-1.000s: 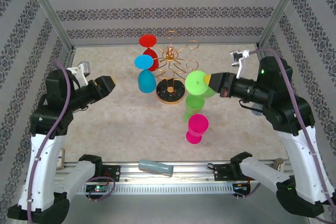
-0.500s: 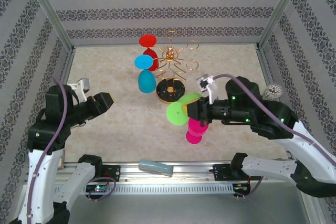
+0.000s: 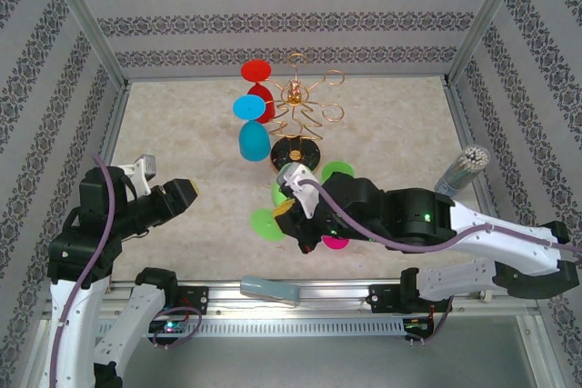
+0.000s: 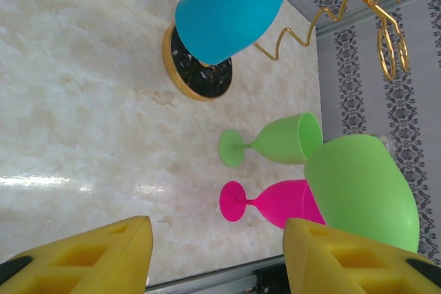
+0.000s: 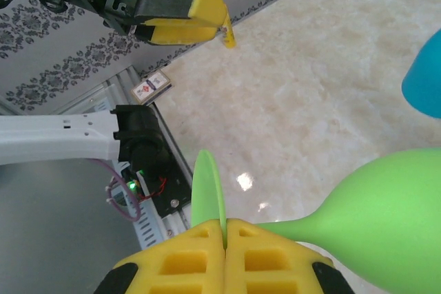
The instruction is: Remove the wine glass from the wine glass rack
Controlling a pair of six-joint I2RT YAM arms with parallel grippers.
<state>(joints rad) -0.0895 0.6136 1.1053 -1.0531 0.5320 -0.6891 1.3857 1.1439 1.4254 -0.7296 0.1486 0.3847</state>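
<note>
Fingers (image 5: 182,253) of my right gripper (image 5: 225,228) pinching the foot of a matte lime-green plastic wine glass (image 5: 386,204), holding it sideways, off and just in front of the gold wire rack (image 3: 300,106), my left gripper (image 4: 217,235) hanging spread.

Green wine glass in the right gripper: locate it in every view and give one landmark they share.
Top external: green wine glass low centre, clamped by the right gripper.
Left wrist: its bowl at lower right.
Right wrist: stem and bowl along the bottom, right of centre.
Shared landmark: blue wine glass hanging on the wine glass rack.
</note>
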